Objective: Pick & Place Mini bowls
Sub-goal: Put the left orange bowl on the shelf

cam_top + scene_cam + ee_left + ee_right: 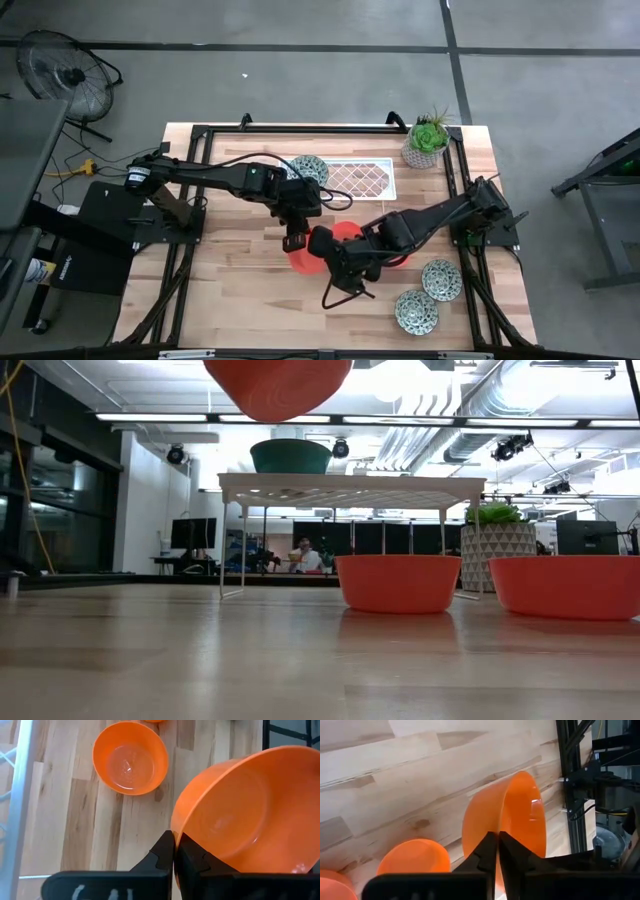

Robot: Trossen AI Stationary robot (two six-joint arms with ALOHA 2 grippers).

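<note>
Left gripper: its jaws are being kept clenched on the rim of the lifted orange bowl, above the middle of the table.
Right gripper: its jaws are also being pressed together on an orange rim, and the bowl is being held on edge. Since only one bowl is being seen in the air in the low view, it is judged to be the same bowl, but this cannot be told for certain.
Step in hand: a passing of the bowl between the arms is probably being done. One pair of jaws should be released only while the other is gripping firmly, and the thin rim should not be twisted by the two arms.
Second orange bowl: it is being left empty on the table middle, with a third orange bowl beside it.
Lifted bowl: nothing is being carried inside.
Mosaic bowls: two are lying empty near the right near corner; one is being kept at the white rack, by the far edge.
Pale pot: a green plant is being held in it, at the far right corner.
</note>
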